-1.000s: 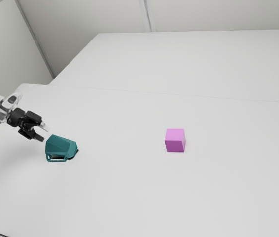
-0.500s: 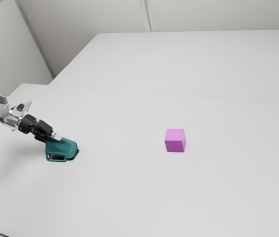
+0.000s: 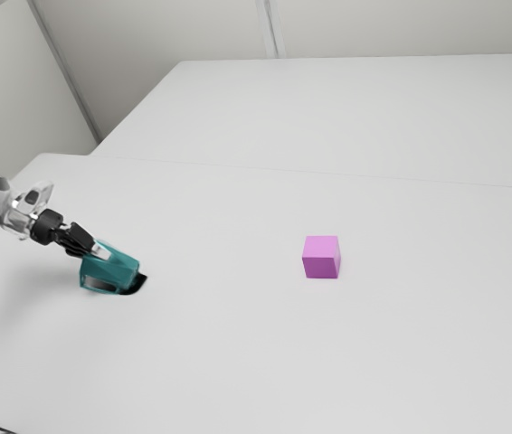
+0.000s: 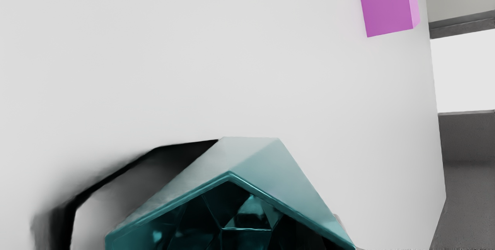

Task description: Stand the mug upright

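Observation:
The teal mug (image 3: 120,268) is on its side, tilted, in the exterior view's left part, its mouth toward my hand and its handle on the near side. A dark shadow shows under its far end, which looks slightly raised off the table. My gripper (image 3: 100,251) is shut on the mug near its rim. In the wrist view the mug (image 4: 286,172) shows its faceted outside and dark hollow interior, with a shadow beside it. The lower part of the mug is cut off there.
A magenta cube (image 3: 321,258) rests on the white table (image 3: 238,353), well apart from the mug toward the exterior view's right. In the wrist view the cube (image 4: 388,10) lies beyond the mug, near a table edge.
The fingers have closed at the mug's rim. The mug has shifted slightly toward the exterior view's left and tipped, uncovering more shadow at its far end. My hand has drawn back a little.

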Motion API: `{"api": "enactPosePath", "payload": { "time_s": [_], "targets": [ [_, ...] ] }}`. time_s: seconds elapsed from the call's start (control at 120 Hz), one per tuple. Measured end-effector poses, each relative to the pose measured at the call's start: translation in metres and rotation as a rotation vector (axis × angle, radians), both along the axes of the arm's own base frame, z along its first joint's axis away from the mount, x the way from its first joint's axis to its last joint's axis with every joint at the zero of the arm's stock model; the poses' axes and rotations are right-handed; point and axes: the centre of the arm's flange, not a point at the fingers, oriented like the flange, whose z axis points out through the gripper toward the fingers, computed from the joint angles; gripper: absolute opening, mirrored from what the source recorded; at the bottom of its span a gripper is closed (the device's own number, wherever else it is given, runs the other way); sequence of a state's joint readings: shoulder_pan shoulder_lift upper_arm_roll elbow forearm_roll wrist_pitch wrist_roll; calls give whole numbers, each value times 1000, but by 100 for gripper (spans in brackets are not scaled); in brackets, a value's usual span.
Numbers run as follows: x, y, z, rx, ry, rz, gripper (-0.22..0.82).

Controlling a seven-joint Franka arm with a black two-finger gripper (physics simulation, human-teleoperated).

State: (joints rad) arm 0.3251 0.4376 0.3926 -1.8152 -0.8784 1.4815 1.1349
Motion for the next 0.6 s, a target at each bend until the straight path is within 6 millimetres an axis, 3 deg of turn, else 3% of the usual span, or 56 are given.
{"api": "enactPosePath", "payload": {
  "time_s": [0.142,0.217,0.3,0.433,0.6],
  "targets": [
    [-2,-5,30,0,-46,-13,-17],
    [2,-19,58,19,-76,-44,-18],
    [13,-46,90,94,-88,-112,-18],
    [36,-107,133,305,-91,-249,-18],
    [64,-171,143,567,-59,-348,-18]
  ]
}}
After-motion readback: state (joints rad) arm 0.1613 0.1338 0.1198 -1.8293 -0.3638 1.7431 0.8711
